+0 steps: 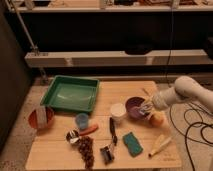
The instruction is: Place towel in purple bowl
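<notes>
The purple bowl [134, 106] stands on the wooden table [125, 90], right of centre, next to a white cup [118, 112]. My gripper [146, 107] comes in from the right on a white arm [180, 92] and sits at the bowl's right rim, just over its inside. A small pale patch shows at the gripper's tip over the bowl. I cannot tell whether it is the towel, and I see no towel for certain anywhere else.
An orange [157, 119] and a banana [160, 145] lie right of the bowl. A teal pad [132, 143], a black tool [112, 132], grapes [86, 149], a carrot [89, 130] and a blue cup [82, 121] are in front. A green tray [70, 93] and an orange-brown bowl [34, 120] are at left. Cables [195, 130] hang at right.
</notes>
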Available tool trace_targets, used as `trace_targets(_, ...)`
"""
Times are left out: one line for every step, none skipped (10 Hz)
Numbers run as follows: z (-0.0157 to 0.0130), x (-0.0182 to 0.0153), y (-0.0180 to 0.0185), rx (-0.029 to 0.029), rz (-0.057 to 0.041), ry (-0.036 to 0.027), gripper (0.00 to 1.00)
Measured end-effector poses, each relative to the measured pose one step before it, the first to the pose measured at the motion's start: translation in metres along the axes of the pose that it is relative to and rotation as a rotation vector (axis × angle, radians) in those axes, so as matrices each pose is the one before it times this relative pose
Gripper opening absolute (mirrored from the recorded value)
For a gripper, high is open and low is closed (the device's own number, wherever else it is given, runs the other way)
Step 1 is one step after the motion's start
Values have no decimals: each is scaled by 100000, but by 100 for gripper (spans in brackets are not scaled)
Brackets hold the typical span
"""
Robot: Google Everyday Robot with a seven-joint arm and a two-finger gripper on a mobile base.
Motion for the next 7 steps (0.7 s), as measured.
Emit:
trace_targets(377, -198, 36, -1855, -381, -1144, 33)
trace_targets(288, -121, 142, -1596, -701, -1194, 43)
trace_targets(263, -271, 57, -1128, -1586, -1399, 55)
trace_targets(210, -223, 9, -842, -1413, -935, 63)
trace_targets(197, -242, -79, -620, -1279, -810, 65)
trace_targets(155, -108, 15, -393, -563, -668, 65)
trace_targets(-48, -5, 0, 29, 10, 23, 65)
